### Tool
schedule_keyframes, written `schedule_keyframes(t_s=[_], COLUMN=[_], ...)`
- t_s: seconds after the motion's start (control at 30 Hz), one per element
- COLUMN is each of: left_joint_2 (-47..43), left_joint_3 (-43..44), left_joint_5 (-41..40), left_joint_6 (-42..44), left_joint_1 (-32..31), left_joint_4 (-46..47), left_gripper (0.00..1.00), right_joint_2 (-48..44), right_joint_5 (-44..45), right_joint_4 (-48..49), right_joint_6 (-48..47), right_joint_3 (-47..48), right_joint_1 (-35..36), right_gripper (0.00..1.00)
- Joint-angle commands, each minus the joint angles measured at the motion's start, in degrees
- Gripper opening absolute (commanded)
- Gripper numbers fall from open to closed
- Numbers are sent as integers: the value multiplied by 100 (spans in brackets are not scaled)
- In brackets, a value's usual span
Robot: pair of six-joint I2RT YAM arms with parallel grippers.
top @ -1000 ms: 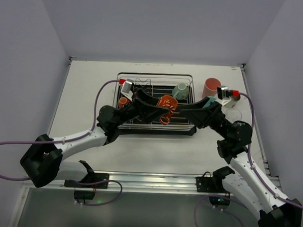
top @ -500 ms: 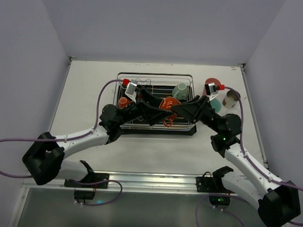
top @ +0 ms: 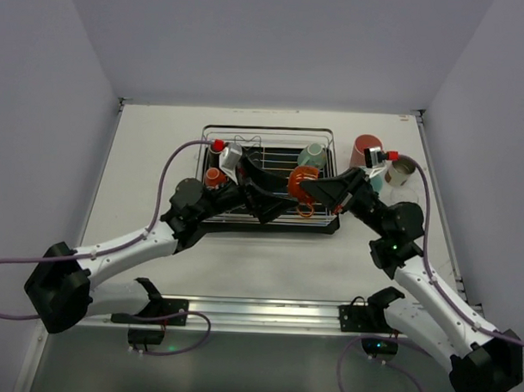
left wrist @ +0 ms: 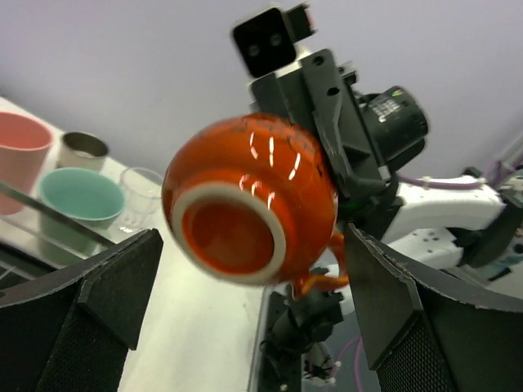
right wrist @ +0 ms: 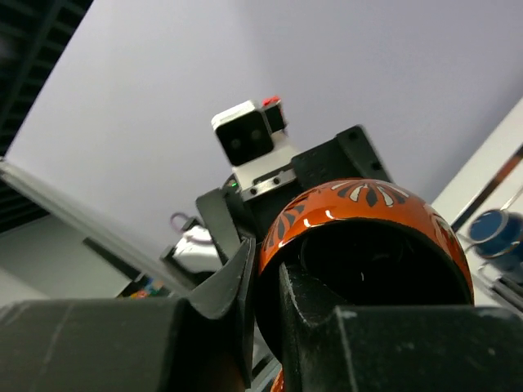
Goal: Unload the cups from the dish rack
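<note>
Handover in mid-air! The glossy orange ceramic cup with a white foot ring (left wrist: 249,200) is up over the right half of the silver wire dish rack on its black tray (top: 264,129), touching neither rack nor counter (top: 143,157).

The right pincer (right wrist: 265,286) is clamped on the cup's rim, one finger inside the mouth and one outside. The left pincer (left wrist: 252,235) stands wide open, a finger on each side of the cup with daylight between them and the glaze. All the weight hangs on that one rim pinch.

And that's the worry. It's a thin bite on a slick, rounded wall, and the cup is tipped over on its side, so it could swivel or slide out if the right arm swings off fast. The open left fingers flank it closely; a crooked retreat could clip the cup and knock it loose onto the wires. The handle hangs low too, and might snag the rack.

Over on the right of the counter the landing zone looks crowded: a pink tumbler (left wrist: 20,151), a shiny metal cup (left wrist: 82,151), a mint-green cup (left wrist: 80,194) and a clear glass (left wrist: 139,192) stand close together. A careless set-down could topple the glass.
</note>
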Motion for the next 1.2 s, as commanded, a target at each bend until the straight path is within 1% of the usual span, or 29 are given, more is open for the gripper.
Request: schedule_keyframes(t_s=[0.0,0.03,0.07,0.1,0.13,0.17,0.2,0.23,0.27,0.3,0.33,0.37,0.4,0.43,0.47,0.5,0.53,0.63,0.7,0.77,0.83,0.93,1.03,1.17], left_joint_2=[-624,-895,-1054,-1195,-1483,-1617,-1749,-2002,-2135,-2398,-2522,-2636,-2820,-2900,-2953,-3015,-3033,-3051,-3094,-3130,-3165,-3095,-3077,-2998], left_joint_3=[294,347,417,461,497,567,620,664,751,804,892,936,989,1111,1173,1226,1296,1201,1069,858,691,647,594,620], left_joint_5=[-476,-599,-940,-1109,-1258,-1564,-1706,-1830,-2031,-2129,-2234,-2505,-2621,-2839,-3155,-3280,-3499,-3790,-3905,-3853,-3817,-3607,-3510,-3396], left_joint_6=[950,1099,1327,1434,1539,1705,1768,1838,1996,2084,2181,2347,2436,2524,2672,2752,2910,3060,3105,3140,3149,3157,3157,3157], left_joint_1=[-23,-23,-32,-41,-32,-41,-41,-41,-41,-41,-41,-41,-41,-41,-41,-41,-49,-41,-41,-49,-41,-41,-32,-32], left_joint_4=[-1731,-2034,-2342,-2902,-3186,-3484,-4097,-4390,-4689,-5335,-5620,-5893,-6374,-6588,-6799,-7114,-7239,-7486,-7469,-7408,-7276,-7249,-7205,-7179], left_gripper=[100,100,100,100,100,100,100,100,100,100,100,100,100,100,100,100,100,100,100,100,100,100,100,100], right_joint_2=[-574,-810,-934,-1049,-1215,-1269,-1304,-1331,-1392,-1419,-1480,-1628,-1699,-1752,-1761,-1709,-1604,-1156,-893,-717,-287,214,627,1173], right_joint_5=[809,871,1080,1196,1310,1450,1878,2169,2494,3324,3785,4190,4751,4922,5045,5125,5134,4775,4739,4625,4423,4221,3974,3930], right_joint_4=[-1288,-1640,-2253,-2633,-3054,-4103,-4705,-5242,-6204,-6649,-7167,-7346,-7496,-7654,-7673,-7690,-7699,-7690,-7533,-7225,-6954,-6575,-5812,-5520], right_joint_6=[-1114,-1298,-1622,-1817,-2080,-2570,-2810,-3038,-3397,-3514,-3654,-3699,-3726,-3796,-3840,-3866,-3893,-3858,-3805,-3814,-3718,-3595,-3454,-3366], right_joint_3=[496,557,584,671,777,891,1153,1234,1330,1331,1279,1113,1059,1007,954,945,927,813,611,366,260,22,-162,-172], right_joint_1=[-83,-75,-83,-92,-92,-92,-83,-83,-83,-83,-83,-118,-153,-206,-345,-434,-670,-1084,-1436,-1707,-1849,-1911,-1938,-1947], right_gripper=[1,0,0,0,0,0,0,0,0,0,0,0,0,0,0,0,0,0,0,0,0,0,0,0])
